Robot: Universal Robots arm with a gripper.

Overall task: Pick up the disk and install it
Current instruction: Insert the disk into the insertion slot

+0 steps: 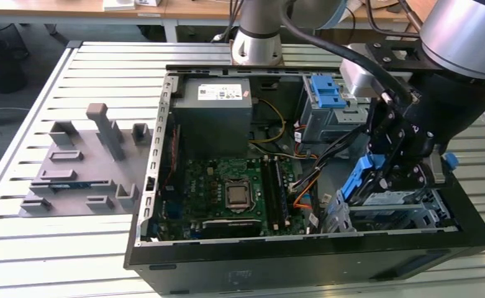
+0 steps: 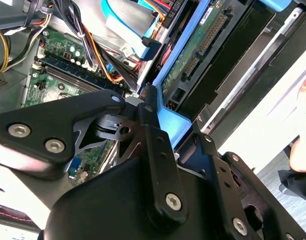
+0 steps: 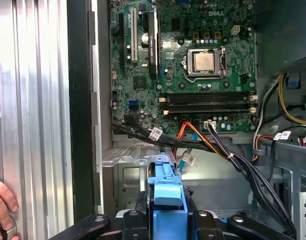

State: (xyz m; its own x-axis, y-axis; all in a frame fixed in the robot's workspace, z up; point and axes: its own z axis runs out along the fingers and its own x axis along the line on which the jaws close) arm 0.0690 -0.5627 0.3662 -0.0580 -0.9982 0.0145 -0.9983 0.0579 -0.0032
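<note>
Starting at the exterior view's left, a grey fixture (image 1: 85,167) of posts and slots sits on the slatted table (image 1: 27,93), well apart from the work; beside it lies the open case (image 1: 225,273), which holds everything else. Inside, from that side across: a grey box (image 1: 213,112) with a white sticker at the far wall; the motherboard (image 1: 225,192) on the floor of the case, a processor in its socket; a tangle of cables (image 1: 304,186) running between board and drive bays; a blue latch (image 1: 329,93) at the far corner; and a metal cage (image 1: 416,217) at the near corner on the exterior view's right.

The gripper (image 1: 395,180) hangs over that cage, its fingers closed on the disk (image 1: 365,180), pinching the blue carrier from both sides (in the first wrist view the carrier (image 3: 165,192) sits squarely between them); in the second wrist view the disk's green circuit side (image 2: 192,50) runs away from the fingers toward the case interior.

By my reading the pick-up is done and the disk is at the bay, held on edge with its lower part at the cage mouth; how deep it sits I cannot tell; it does not look seated, so the install itself is not yet finished.

A person's hand (image 3: 3,205) rests on the table outside the case wall.
</note>
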